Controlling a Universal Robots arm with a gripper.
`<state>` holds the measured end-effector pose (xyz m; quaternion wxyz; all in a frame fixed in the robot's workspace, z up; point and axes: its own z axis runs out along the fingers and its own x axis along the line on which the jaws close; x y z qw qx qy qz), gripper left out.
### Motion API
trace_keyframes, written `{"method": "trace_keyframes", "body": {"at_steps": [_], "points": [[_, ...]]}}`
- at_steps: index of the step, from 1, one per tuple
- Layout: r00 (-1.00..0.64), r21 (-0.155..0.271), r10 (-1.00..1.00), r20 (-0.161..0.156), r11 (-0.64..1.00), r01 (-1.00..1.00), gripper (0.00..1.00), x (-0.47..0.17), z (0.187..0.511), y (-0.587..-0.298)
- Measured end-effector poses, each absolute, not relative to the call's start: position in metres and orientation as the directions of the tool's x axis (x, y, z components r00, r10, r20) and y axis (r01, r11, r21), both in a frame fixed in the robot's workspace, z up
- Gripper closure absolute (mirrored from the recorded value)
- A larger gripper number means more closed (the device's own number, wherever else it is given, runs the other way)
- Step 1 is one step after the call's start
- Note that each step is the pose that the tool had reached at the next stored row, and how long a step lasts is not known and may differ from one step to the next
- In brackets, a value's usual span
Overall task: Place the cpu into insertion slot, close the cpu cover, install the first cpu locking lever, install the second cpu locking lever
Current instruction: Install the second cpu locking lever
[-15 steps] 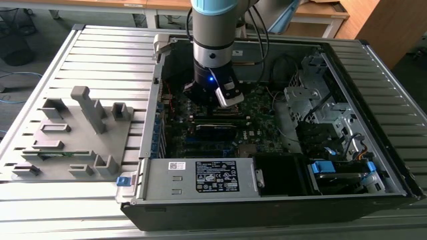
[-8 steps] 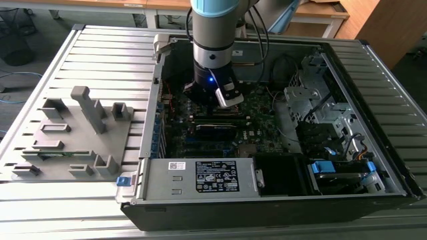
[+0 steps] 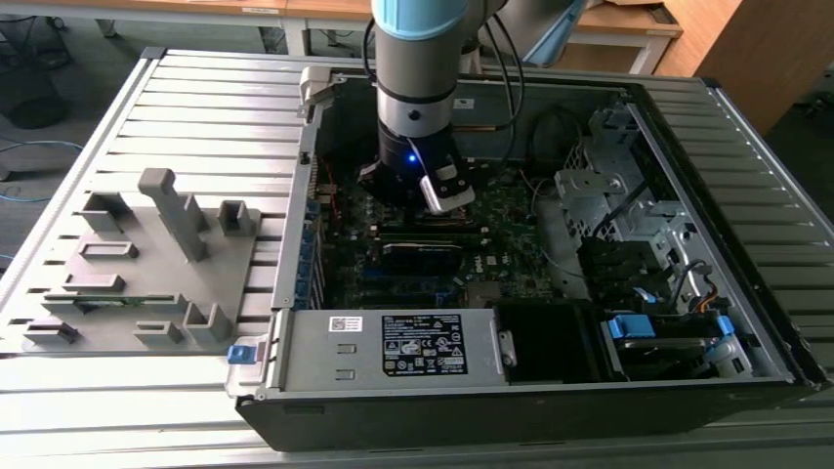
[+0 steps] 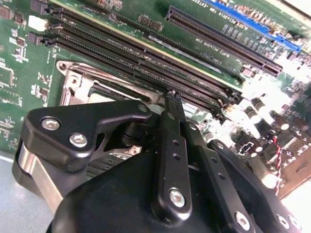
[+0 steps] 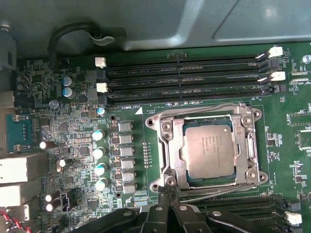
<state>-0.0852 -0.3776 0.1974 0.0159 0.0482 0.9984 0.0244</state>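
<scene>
- the cpu (image 5: 208,149) sits flat in the insertion slot (image 5: 171,155), its dull grey top showing through the square cut-out of the cpu cover (image 5: 245,145), which lies down over the socket in the first wrist view.
- thin wire locking levers (image 5: 214,108) run along the edges of the socket frame; whether each one is hooked under its catch cannot be told.
- the pincer (image 5: 167,194) hovers just beside the socket's edge, on the side away from the upper memory slots (image 5: 184,75). its fingertips (image 4: 171,99) look pressed together with nothing between them, most clearly in the second wrist view.
- risk, as a judgement: the narrow tips could slide off a springy wire lever, and the lever would snap back against the cover or the green motherboard (image 5: 73,145).
- a push that lands a little off could press on the cpu top or the frame instead of the lever, loading the socket beneath.
- a row of small capacitors (image 5: 99,155) stands near the socket on one side, and more memory slots (image 5: 243,204) lie just by the pincer, so there is little room to swing.
- in the exterior view the arm (image 3: 417,98) reaches down into the open computer case (image 3: 729,127), with the power supply (image 3: 391,347) and drive bays walling in the work area; a grey parts fixture (image 3: 144,264) rests on the slatted desk (image 3: 78,401) at the exterior view's left, well apart.
</scene>
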Motion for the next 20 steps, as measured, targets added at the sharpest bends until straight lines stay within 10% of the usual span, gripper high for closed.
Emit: {"method": "trace_keyframes", "body": {"at_steps": [20], "points": [[-0.995,0.052,0.097,-0.03,0.994,0.096,0.89,-0.0852,0.2045,-0.382]]}}
